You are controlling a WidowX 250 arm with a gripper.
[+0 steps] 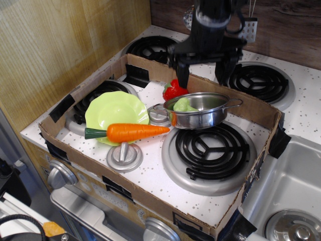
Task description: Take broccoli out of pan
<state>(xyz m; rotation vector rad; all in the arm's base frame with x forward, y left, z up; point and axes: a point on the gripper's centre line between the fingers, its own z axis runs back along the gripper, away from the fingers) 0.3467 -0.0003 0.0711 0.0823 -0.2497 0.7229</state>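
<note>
The pan [200, 111] is a small shiny steel pot with two wire loop handles, standing at the back edge of the front right burner. The light-green broccoli [184, 105] lies inside it against the left wall. My gripper [204, 69] hangs above and behind the pan, over the cardboard wall. Its two black fingers [181, 68] are spread wide and hold nothing.
A light-green scalloped plate [114, 111] sits left of the pan, with an orange carrot [134, 132] across its front edge. A red pepper-like toy [174, 89] lies behind the pan. A cardboard wall [150, 202] rings the stove top. A sink [288, 191] is at the right.
</note>
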